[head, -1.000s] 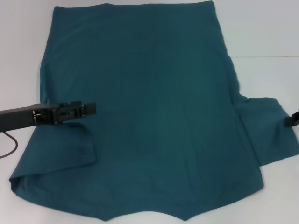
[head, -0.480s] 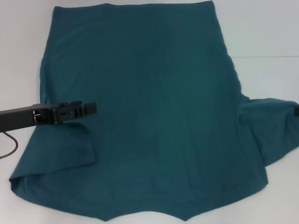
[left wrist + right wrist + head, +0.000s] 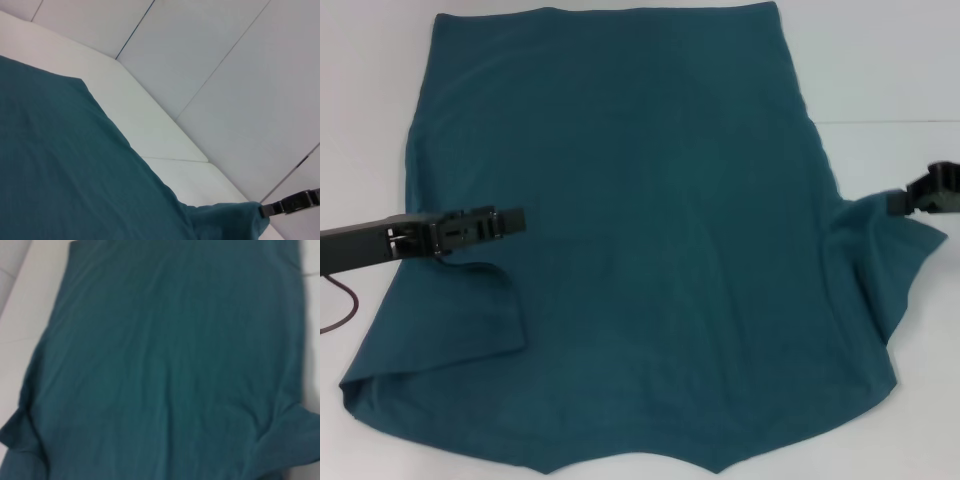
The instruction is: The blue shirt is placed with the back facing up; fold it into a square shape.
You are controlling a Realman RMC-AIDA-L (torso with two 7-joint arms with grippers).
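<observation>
My left gripper (image 3: 515, 221) hovers above the blue shirt (image 3: 650, 200), over the left sleeve already turned in onto the body; whether its jaws are parted I cannot tell. The shirt is spread on the white table (image 3: 890, 70). My right gripper (image 3: 898, 200) pinches the right sleeve's edge (image 3: 885, 215), lifted to fold inward.

White table (image 3: 880, 60) with a thin seam line, pale panelled wall (image 3: 225, 65) behind, dark reddish cable (image 3: 342, 312) at its left edge
</observation>
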